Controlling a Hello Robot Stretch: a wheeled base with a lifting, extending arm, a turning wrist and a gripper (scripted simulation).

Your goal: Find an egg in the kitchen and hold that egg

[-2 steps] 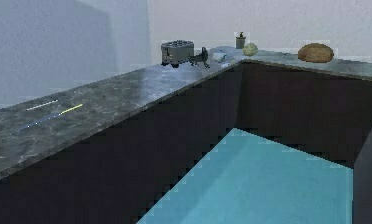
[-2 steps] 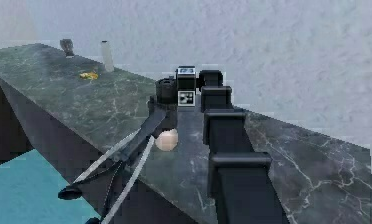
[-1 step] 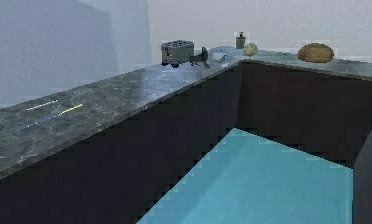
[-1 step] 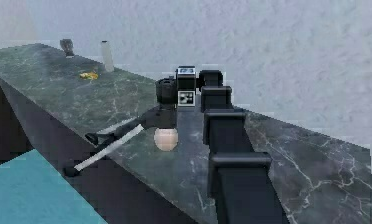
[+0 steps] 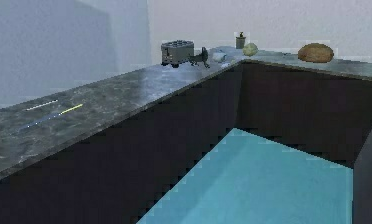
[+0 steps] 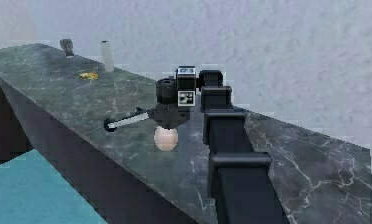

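Egg, a pale rounded blob, is sitting on the dark marbled worktop near its front edge, at about 6 o'clock from the tool, so the finding is looking done while a clear lift is not yet showing. Whether the tool is holding anything I cannot tell, with the egg lying right by it. Bare stone is running toward 10 o'clock up to a white cylinder, giving room, though the drop to the teal floor is lying close.

You have no text, label, number or sign here that can be read. The two white squares on the arm bear only black marks, not letters or digits.
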